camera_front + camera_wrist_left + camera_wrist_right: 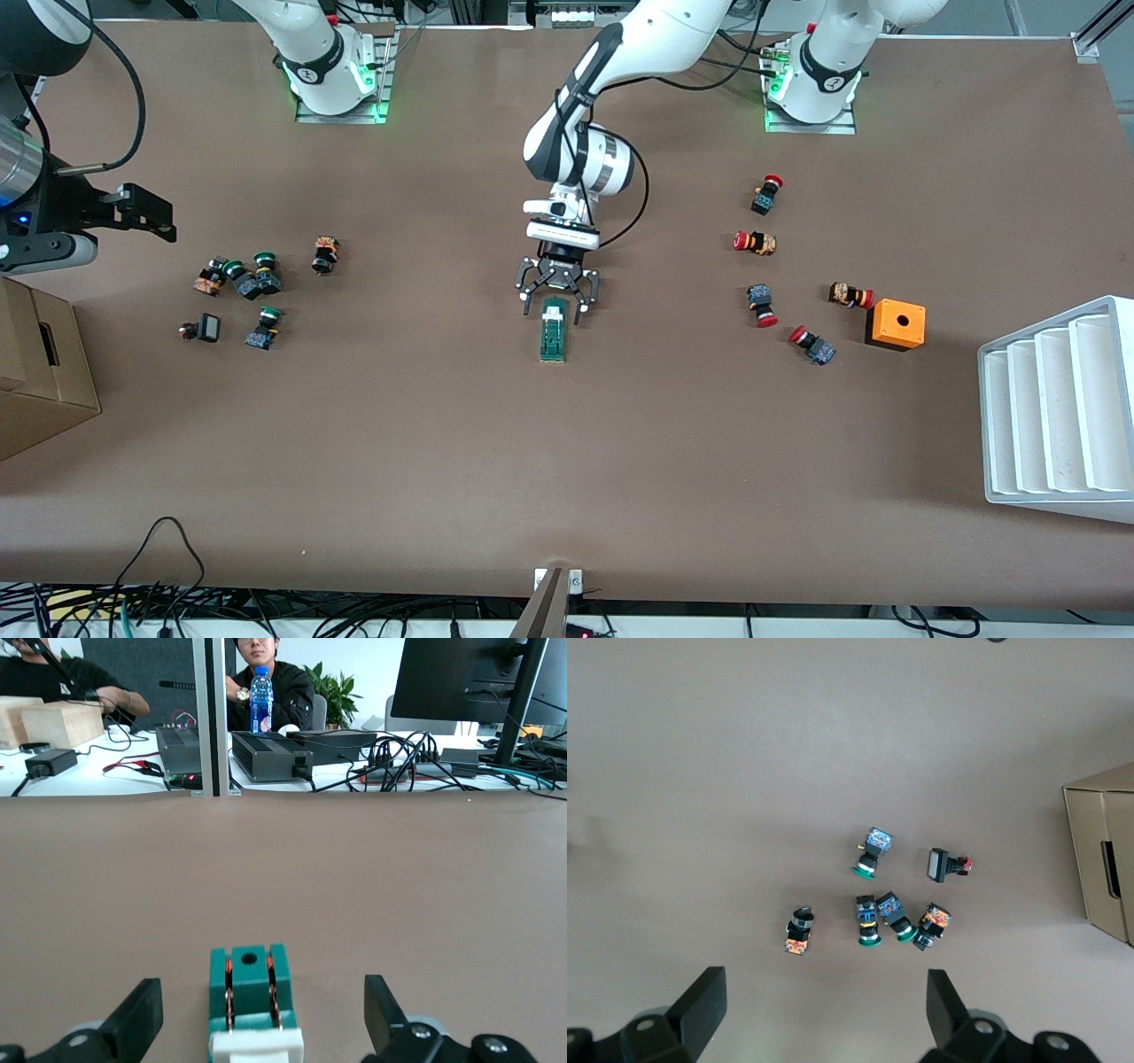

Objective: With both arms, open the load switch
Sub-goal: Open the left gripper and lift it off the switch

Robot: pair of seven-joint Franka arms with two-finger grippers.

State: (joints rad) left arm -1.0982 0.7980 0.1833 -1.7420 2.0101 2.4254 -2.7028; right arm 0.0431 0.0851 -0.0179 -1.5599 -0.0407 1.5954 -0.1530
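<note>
We can see both ends of the load switch [554,330] that lies under the left pincer [557,306] in the front view, but in the left wrist view the picture's lower edge cuts across the switch's white end piece [256,1047] and the pincer's own body. The right pincer [821,1010] shows only its two fingertips at the right wrist view's lower edge, and in the front view that arm's hand is cropped by the picture's side. The cardboard box [40,368] and the white stepped tray [1063,412] both run off the front view's sides, and the small push buttons [237,285] are too tiny for us to read any markings.
</note>
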